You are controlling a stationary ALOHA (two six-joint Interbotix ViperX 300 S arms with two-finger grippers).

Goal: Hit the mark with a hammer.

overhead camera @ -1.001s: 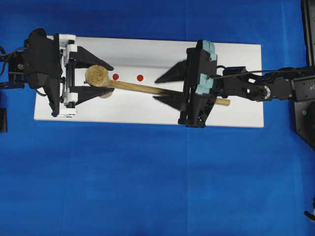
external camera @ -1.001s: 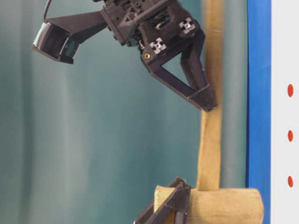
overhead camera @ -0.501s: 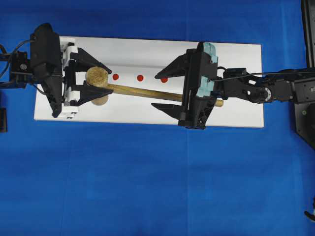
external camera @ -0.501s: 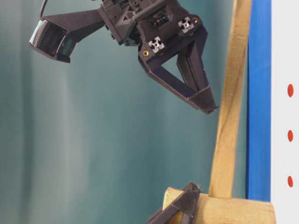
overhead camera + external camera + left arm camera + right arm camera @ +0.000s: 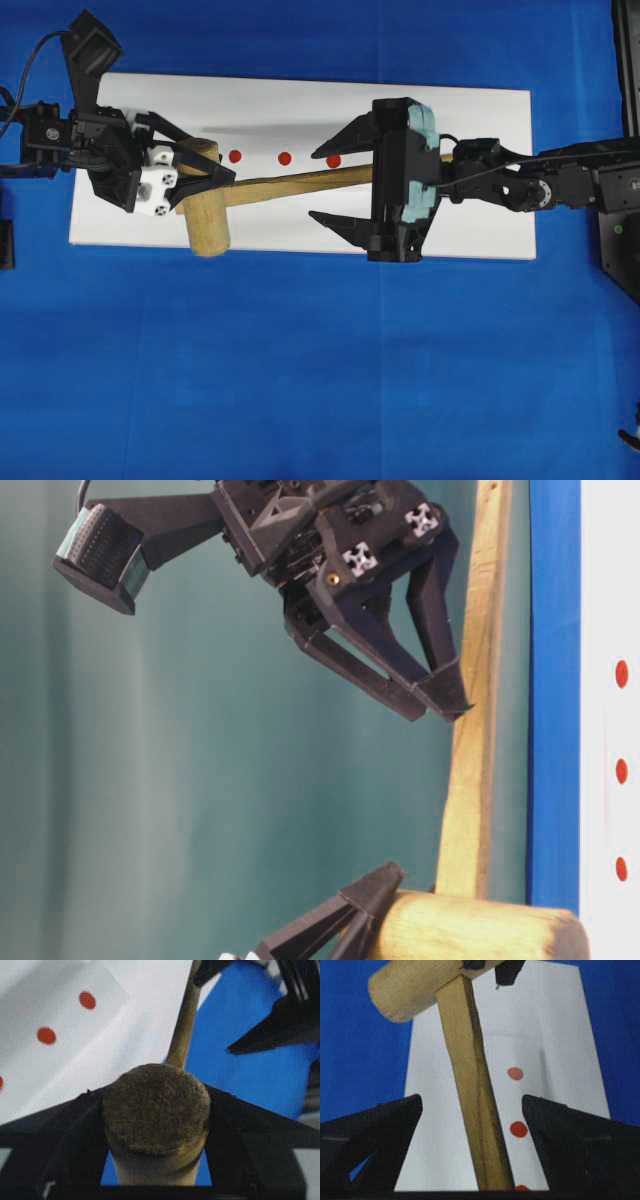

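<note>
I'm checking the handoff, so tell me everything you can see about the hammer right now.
The hammer is a light wooden mallet: a thick cylindrical head with rough, darker end faces and a long, slim, square-edged handle. The left gripper is shut on the head, holding it over the near edge of the white board. The handle runs between the wide-open fingers of the right gripper, which do not touch it. Three red dots lie beside it.
</note>
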